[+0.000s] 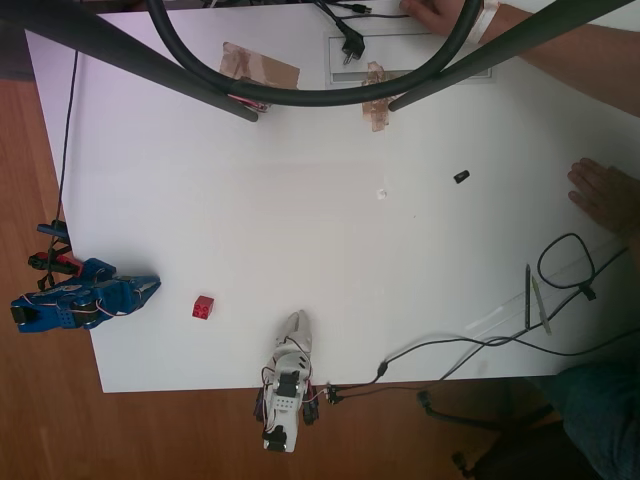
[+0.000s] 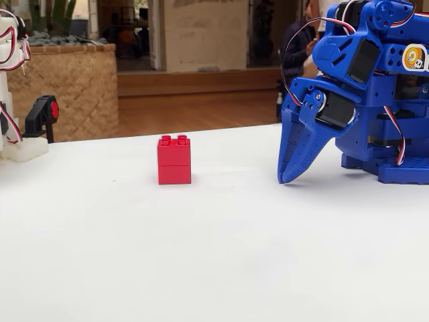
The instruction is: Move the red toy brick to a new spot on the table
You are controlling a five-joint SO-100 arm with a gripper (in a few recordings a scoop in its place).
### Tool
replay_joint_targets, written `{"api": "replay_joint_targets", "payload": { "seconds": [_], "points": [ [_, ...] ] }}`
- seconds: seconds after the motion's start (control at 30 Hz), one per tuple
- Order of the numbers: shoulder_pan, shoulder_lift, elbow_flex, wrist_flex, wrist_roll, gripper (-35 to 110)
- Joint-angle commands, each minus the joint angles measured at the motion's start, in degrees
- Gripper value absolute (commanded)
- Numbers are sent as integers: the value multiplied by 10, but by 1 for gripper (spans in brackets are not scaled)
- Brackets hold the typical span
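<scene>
so nearest us in the fixed view we've got bare table (image 2: 214,268), then the red toy brick (image 2: 174,160) standing upright on it, studs up, with the blue gripper (image 2: 293,176) off to its right, tips down by the tabletop. its fingers look pressed together and hold nothing. we'd say we're pre-grasp: next we need to open up, swing over the brick and close on it.
</scene>
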Motion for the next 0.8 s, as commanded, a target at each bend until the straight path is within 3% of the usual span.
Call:
{"api": "replay_joint_targets", "payload": {
  "seconds": [0.0, 0.5, 0.77],
  "points": [
    [-1, 18, 18, 4, 1, 0],
    [-1, 18, 18, -4, 24, 0],
    [30, -36, -38, -69, -20, 0]
  ]
}}
